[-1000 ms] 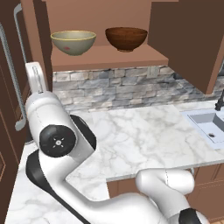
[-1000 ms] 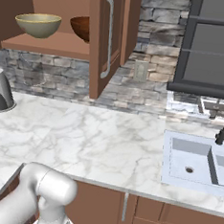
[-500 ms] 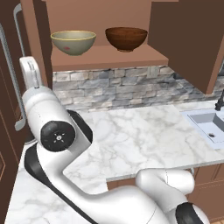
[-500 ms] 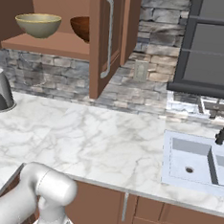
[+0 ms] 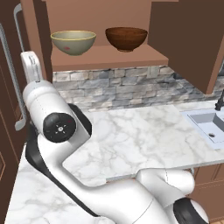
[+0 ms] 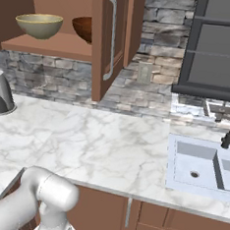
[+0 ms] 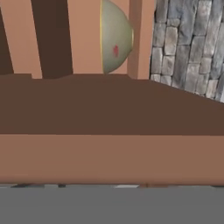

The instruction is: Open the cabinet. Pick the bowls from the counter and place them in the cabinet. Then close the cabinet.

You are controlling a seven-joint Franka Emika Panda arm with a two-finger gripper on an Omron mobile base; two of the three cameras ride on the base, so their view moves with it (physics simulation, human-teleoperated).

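The worktop (image 5: 144, 131) is a white marble slab with grey veins – it runs from the left corner to the sink (image 6: 201, 166) on the right, and no bowl stands on it. Behind it is a grey stone wall (image 5: 122, 85).

Above the worktop hangs the cabinet (image 5: 109, 57), with both doors open. The right door (image 6: 114, 38) stands out toward the room, its silver handle (image 6: 110, 35) facing the right base view. The left door (image 5: 39, 35) is swung to the left side.

The arm (image 5: 57, 127) rises at the left of the worktop, and its white hand end (image 5: 31, 65) is just beside the left door edge.

Both bowls sit on the cabinet shelf (image 5: 109, 57), apart from each other: the beige bowl (image 5: 73, 41) at the left and the brown bowl (image 5: 126, 38) at the right, both upright.

The hand view is rolled sideways – it shows the beige bowl (image 7: 114, 41) on the shelf and brown wood very close in front. The fingers of the gripper are not visible there, so I cannot tell how wide it stands or if it touches something.

At the far left of the worktop stands a grey kettle (image 6: 0, 94).
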